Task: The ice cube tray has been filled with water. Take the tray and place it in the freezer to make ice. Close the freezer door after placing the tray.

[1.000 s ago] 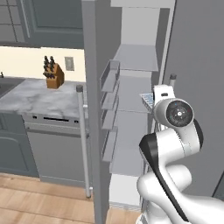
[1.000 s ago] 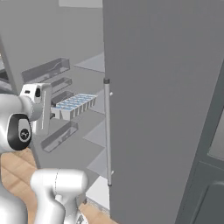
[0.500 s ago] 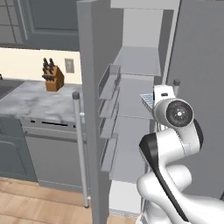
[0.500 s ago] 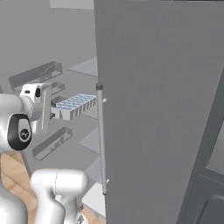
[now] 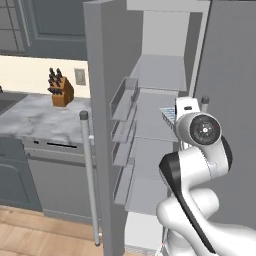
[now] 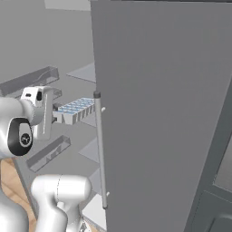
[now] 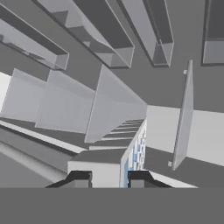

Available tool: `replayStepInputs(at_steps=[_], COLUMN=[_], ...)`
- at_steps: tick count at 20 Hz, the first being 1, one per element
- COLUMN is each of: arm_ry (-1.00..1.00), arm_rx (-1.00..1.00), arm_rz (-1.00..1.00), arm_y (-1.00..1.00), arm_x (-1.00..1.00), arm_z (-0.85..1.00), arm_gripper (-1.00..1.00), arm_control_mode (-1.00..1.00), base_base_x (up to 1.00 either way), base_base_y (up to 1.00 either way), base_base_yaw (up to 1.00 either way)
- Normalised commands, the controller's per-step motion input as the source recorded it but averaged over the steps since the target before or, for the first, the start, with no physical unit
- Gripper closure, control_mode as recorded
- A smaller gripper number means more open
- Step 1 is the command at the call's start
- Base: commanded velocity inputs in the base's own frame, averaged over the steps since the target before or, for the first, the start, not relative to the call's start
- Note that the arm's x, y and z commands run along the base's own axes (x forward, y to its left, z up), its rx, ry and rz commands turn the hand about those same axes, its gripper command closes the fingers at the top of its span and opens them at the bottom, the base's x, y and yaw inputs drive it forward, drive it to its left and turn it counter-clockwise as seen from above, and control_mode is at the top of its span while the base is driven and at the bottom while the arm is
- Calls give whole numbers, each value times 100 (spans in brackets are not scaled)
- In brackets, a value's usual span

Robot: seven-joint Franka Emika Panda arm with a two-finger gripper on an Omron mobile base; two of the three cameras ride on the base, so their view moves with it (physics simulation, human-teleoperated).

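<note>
The left base view looked forward from behind the arm's left side, facing the open freezer (image 5: 150,130) past the edge of the freezer door (image 5: 100,125), with the bench (image 5: 45,117) and knife block (image 5: 61,91) off to the left. The right base view looked from the arm's right, close behind the wider plain door (image 6: 167,113), into the same shelves. Both shared the ice cube tray (image 6: 74,110) at mid-shelf height. The hand view sat very near the tray (image 7: 134,153), looking along its edge past the fingers (image 7: 78,178) toward shelves and door bins.

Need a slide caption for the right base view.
Gripper carries the ice cube tray into the open freezer.
</note>
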Motion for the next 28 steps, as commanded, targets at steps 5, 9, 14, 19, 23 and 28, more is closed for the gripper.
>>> replayStepInputs(at_steps=[5,9,14,19,23,28], arm_ry=[0,0,0,0,-13,-11], arm_rx=[0,0,0,0,0,0], arm_rz=[0,0,0,0,2,1], arm_y=[0,0,0,0,0,-5], arm_x=[0,0,0,0,8,0], arm_z=[0,0,0,0,-35,-28], arm_gripper=[100,100,100,100,100,100], arm_control_mode=[100,100,100,100,-100,-100], base_base_x=[33,21,19,15,0,0], base_base_y=[0,0,0,-2,0,0], base_base_yaw=[4,4,3,2,0,0])
